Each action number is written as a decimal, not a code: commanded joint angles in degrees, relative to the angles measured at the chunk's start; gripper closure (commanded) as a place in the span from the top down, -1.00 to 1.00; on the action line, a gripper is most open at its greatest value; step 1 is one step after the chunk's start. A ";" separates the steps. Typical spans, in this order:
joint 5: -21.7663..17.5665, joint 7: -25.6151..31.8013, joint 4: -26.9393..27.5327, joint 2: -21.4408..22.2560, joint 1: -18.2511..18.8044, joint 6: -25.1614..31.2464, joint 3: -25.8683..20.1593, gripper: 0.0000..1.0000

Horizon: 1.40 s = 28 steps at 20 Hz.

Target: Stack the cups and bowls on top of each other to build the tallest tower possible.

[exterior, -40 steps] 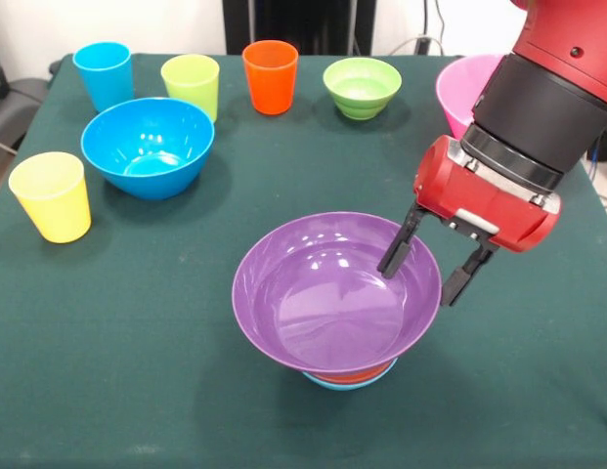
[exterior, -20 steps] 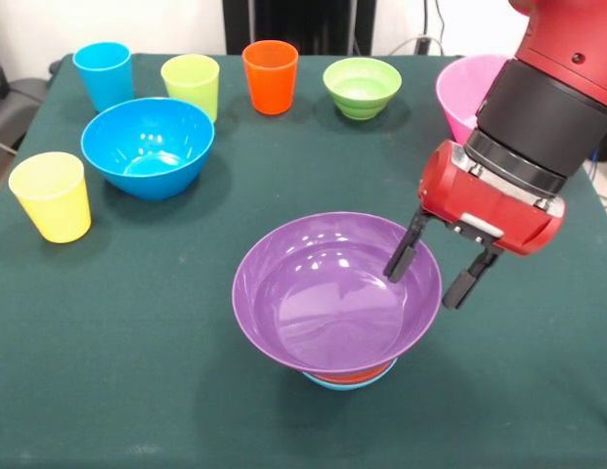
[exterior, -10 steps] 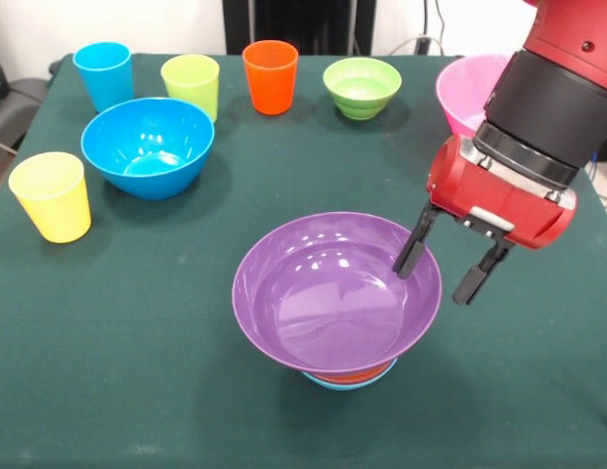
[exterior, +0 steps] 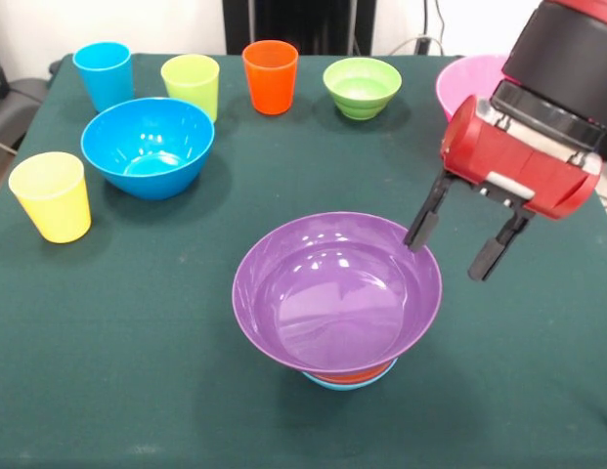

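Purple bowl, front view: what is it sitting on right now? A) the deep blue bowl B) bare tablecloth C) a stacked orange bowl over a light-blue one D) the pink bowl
C: under the purple bowl an orange bowl and a light-blue bowl peek out at its base, while the deep blue bowl and pink bowl stand apart on the table.
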State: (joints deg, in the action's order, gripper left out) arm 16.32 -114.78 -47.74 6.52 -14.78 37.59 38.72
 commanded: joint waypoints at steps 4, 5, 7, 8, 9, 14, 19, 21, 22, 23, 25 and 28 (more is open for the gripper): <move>-1.41 -2.14 -5.93 2.56 0.08 6.92 -8.23 1.00; -1.53 -2.11 -7.28 3.16 0.02 6.28 -8.49 1.00; -1.90 -1.53 -9.67 4.37 0.17 5.26 -9.12 1.00; -2.16 -1.09 -10.65 4.94 0.26 5.03 -9.33 1.00; -2.39 -0.88 -11.77 5.50 0.31 4.56 -9.53 1.00; -3.56 1.27 -15.50 7.37 1.42 2.18 -10.89 1.00; -4.66 3.02 -18.19 8.82 2.45 0.12 -11.91 1.00; -5.01 3.48 -18.86 9.17 2.77 -0.51 -12.23 1.00; -5.17 3.74 -19.20 9.36 2.98 -0.87 -12.45 1.00; -5.37 4.07 -19.26 9.45 3.23 -1.03 -12.60 1.00; -5.83 4.63 -19.60 9.73 3.72 -1.62 -12.94 1.00; -6.68 5.43 -20.03 10.20 4.34 -2.08 -13.33 1.00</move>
State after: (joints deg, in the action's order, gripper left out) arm 15.52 -114.78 -61.70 16.36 -12.67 37.78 34.92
